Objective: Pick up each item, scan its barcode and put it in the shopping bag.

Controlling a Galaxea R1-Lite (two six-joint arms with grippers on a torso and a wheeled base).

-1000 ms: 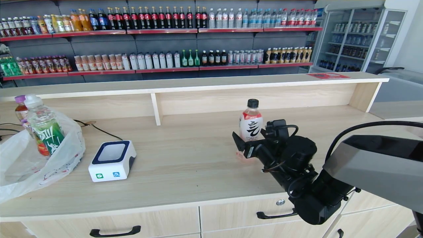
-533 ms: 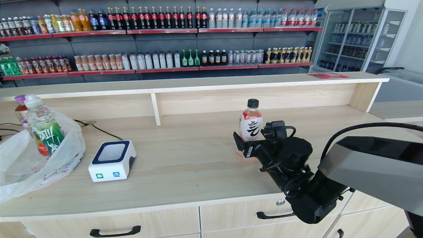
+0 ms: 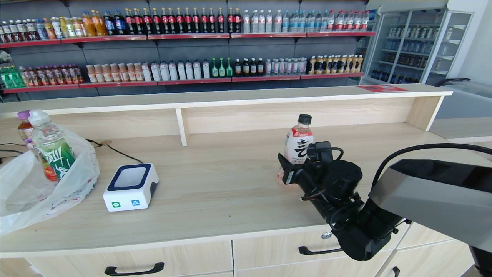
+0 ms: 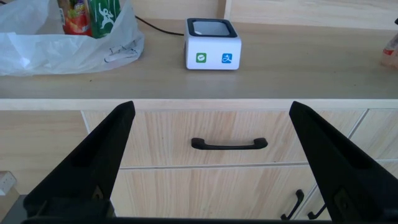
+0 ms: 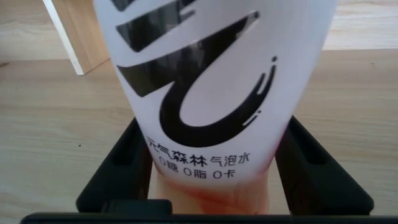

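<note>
**Right gripper clamped on the drink bottle, right half of the desk**

- Far left: crumpled translucent white plastic shopping bag, slumped on the light wood-grain desk.
- Standing in the bag: a clear ribbed plastic bottle with a green label and white cap. A smaller bottle with a purple cap is behind it.
- A thin black cable runs from behind the bag to the back of the scanner.
- Boxy white plastic barcode scanner with a dark-blue-framed glossy top window: just right of the bag, not touching it.
- Left gripper: below the desk edge, facing the pale wood drawer fronts and a black bar handle. Its black wedge-shaped fingers are spread wide with nothing between them.
- Centre back: a thin upright wooden divider under the raised ledge.
- Right of centre: the task item, a smooth white-sleeved plastic bottle with a black screw cap, a bold black brush-stroke mark and a pink base.
- Right gripper: its matte black fingers are pressed against the lower body of that bottle, one on each side.
- The bottle leans, cap toward the robot's right. Can't tell if its base touches the desk.
- Background: red-edged shelves packed with drink bottles, and a glass-door fridge at far right.
</note>
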